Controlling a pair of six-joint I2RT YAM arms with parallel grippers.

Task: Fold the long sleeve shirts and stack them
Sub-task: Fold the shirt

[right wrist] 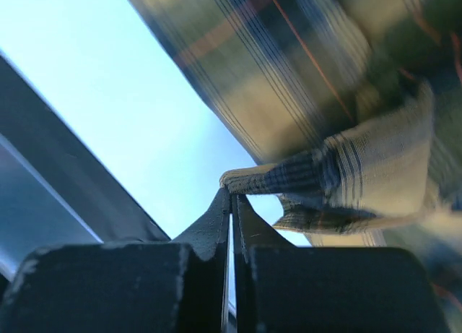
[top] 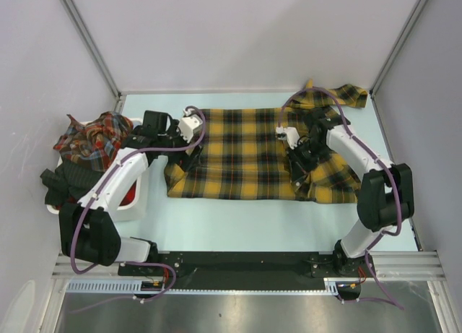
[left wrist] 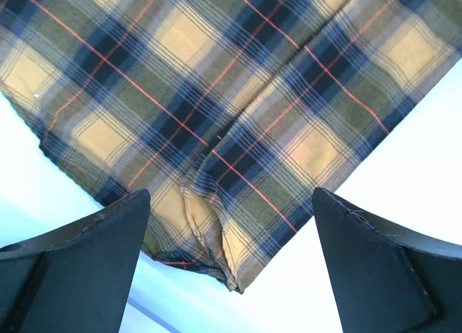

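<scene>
A mustard-yellow long sleeve shirt [top: 238, 152] with black checks lies spread flat in the middle of the table, one sleeve [top: 345, 94] trailing to the back right. My left gripper [top: 189, 146] hovers over its left edge, open, and a folded corner of the shirt [left wrist: 231, 225] shows between the wide-apart fingers [left wrist: 94, 261]. My right gripper [top: 296, 159] is over the shirt's right part, shut on a fold of the shirt's edge [right wrist: 281, 178] at its fingertips [right wrist: 220, 217]. Red-toned plaid long sleeve shirts [top: 94, 138] are heaped at the far left.
A white bin [top: 137, 203] at the left holds the red plaid heap and some dark cloth [top: 61, 185]. Grey walls close in the back and both sides. A metal rail [top: 245, 264] runs along the near edge.
</scene>
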